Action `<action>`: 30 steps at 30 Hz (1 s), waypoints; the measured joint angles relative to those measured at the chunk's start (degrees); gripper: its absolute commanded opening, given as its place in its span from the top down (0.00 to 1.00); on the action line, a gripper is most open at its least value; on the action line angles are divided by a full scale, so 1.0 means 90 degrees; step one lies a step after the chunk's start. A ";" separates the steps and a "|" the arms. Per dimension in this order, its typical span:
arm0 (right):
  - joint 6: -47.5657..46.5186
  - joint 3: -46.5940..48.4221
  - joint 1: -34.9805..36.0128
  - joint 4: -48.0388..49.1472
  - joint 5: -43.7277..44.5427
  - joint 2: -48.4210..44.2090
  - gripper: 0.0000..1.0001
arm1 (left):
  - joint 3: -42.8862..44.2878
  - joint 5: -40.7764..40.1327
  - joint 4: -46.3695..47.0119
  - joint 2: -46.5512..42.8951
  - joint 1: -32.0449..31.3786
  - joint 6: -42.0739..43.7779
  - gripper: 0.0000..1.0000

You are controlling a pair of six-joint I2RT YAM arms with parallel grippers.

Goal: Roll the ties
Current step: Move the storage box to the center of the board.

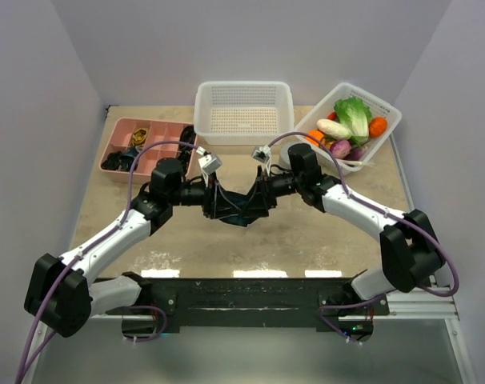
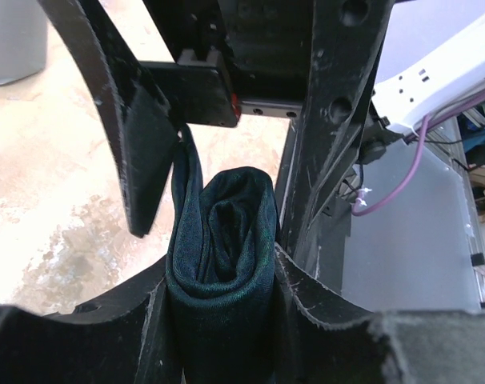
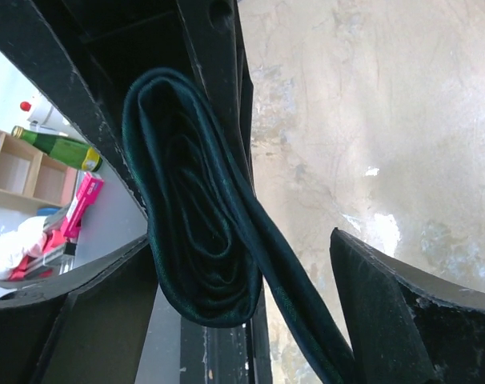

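Observation:
The dark teal-green tie (image 1: 241, 211) is wound into a roll and held well above the middle of the table, between the two arms. In the left wrist view the roll (image 2: 222, 240) is squeezed from both sides by my left gripper (image 2: 222, 276), which is shut on it. In the right wrist view the roll (image 3: 198, 240) rests against one finger of my right gripper (image 3: 242, 276). A loose tail of the tie (image 3: 298, 304) hangs across the gap. The other finger (image 3: 386, 312) stands apart from the fabric, so this gripper is open around the roll.
A white mesh basket (image 1: 243, 112) stands at the back centre. A pink compartment tray (image 1: 146, 144) with dark items is at the back left. A white bin of toy vegetables (image 1: 350, 124) sits at the back right. A grey cylinder (image 2: 14, 40) stands on the table.

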 measured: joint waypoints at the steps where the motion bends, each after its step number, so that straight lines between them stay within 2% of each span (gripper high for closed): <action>1: 0.0000 -0.0010 0.0000 -0.0024 0.0002 0.0015 0.14 | 0.0000 -0.0051 0.0000 0.0000 -0.0002 0.0002 0.58; 3: -0.0005 -0.0022 0.0015 -0.0070 0.0002 0.0024 0.16 | 0.0000 -0.0134 0.0002 0.0002 -0.0002 0.0000 0.58; 5: -0.0007 -0.0022 0.0034 -0.0090 0.0002 0.0024 0.23 | 0.0017 -0.0219 0.0005 0.0017 -0.0002 -0.0002 0.58; 6: -0.0010 -0.0022 0.0051 -0.0095 0.0005 0.0024 0.34 | 0.0034 -0.0238 0.0005 0.0032 -0.0002 -0.0002 0.58; 8: -0.0041 -0.0022 0.0073 -0.0097 0.0002 0.0027 0.41 | 0.0087 -0.0279 0.0017 0.0095 -0.0002 -0.0002 0.58; 10: -0.0029 -0.0022 0.0092 -0.0095 -0.0002 0.0073 0.43 | 0.0126 -0.0328 0.0051 0.0165 -0.0002 -0.0005 0.58; 13: 0.0017 -0.0022 0.0097 -0.0083 -0.0027 0.0221 0.50 | 0.0129 -0.0413 0.0046 0.0238 -0.0002 -0.0002 0.58; 14: 0.0032 -0.0022 0.0097 -0.0078 -0.0032 0.0248 0.55 | 0.0129 -0.0452 0.0044 0.0267 0.0000 -0.0002 0.57; 15: 0.0046 -0.0022 0.0097 -0.0066 -0.0034 0.0270 0.63 | 0.0129 -0.0486 0.0044 0.0294 0.0000 -0.0005 0.57; 18: 0.0124 -0.0022 0.0095 0.0012 -0.0114 0.0325 0.76 | 0.0129 -0.0614 0.0029 0.0318 0.0005 0.0000 0.55; 19: 0.0131 -0.0022 0.0095 0.0032 -0.0124 0.0333 0.82 | 0.0129 -0.0644 0.0022 0.0325 0.0005 -0.0002 0.53; 23: 0.0216 -0.0019 0.0083 0.0124 -0.0165 0.0432 0.95 | 0.0129 -0.0811 -0.0051 0.0325 0.0019 0.0022 0.45; 26: 0.0260 -0.0019 0.0080 0.0153 -0.0168 0.0522 1.00 | 0.0129 -0.1025 -0.0180 0.0328 0.0019 0.0100 0.36; 30: 0.0272 0.0010 0.0075 0.0153 -0.0117 0.0636 1.00 | 0.0129 -0.1457 -0.0362 0.0325 0.0019 0.0204 0.24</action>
